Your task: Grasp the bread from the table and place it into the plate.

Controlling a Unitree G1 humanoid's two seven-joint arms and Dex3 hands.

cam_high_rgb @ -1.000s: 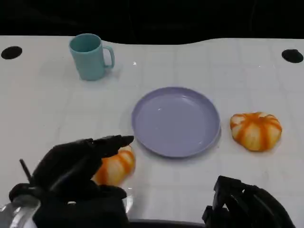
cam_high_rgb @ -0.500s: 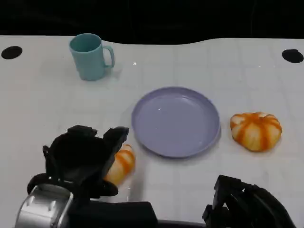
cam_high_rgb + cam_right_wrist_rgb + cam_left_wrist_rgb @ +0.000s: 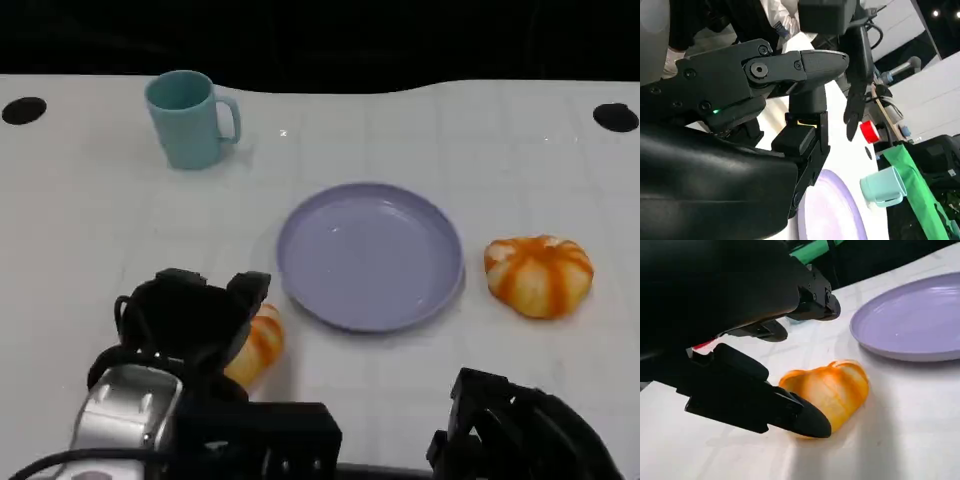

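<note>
While the white surface [image 3: 90,230] is stretching across the head view, one teal cup [image 3: 190,118] is standing upright at the upper left of the frame, its handle pointing toward the right. Below it, at the lower left, the left hand [image 3: 190,325] is reaching over one of the two orange breads, the near bread [image 3: 258,345], which is lying on the surface just beside the plate's lower left rim. In the left wrist view the same bread [image 3: 827,395] is sitting between the black fingers [image 3: 790,415], with one lower finger in front of its side, not yet touching it, and the upper fingers arching above it apart from its top; the hand is still nearing the bread, open, and is not yet clenched on it, and the bread is resting on the surface.

At the centre of the head view one lavender plate [image 3: 370,255] is lying flat, holding nothing. To its right, the second bread [image 3: 538,275] is sitting on the surface near the plate's right rim, apart from it.

At the lower right of the frame the right hand [image 3: 515,430] is resting low at the picture's edge, well apart from both breads; whether its fingers are curled or spread, I cannot tell. Two black round marks are sitting at the far left and far right edges of the surface.
</note>
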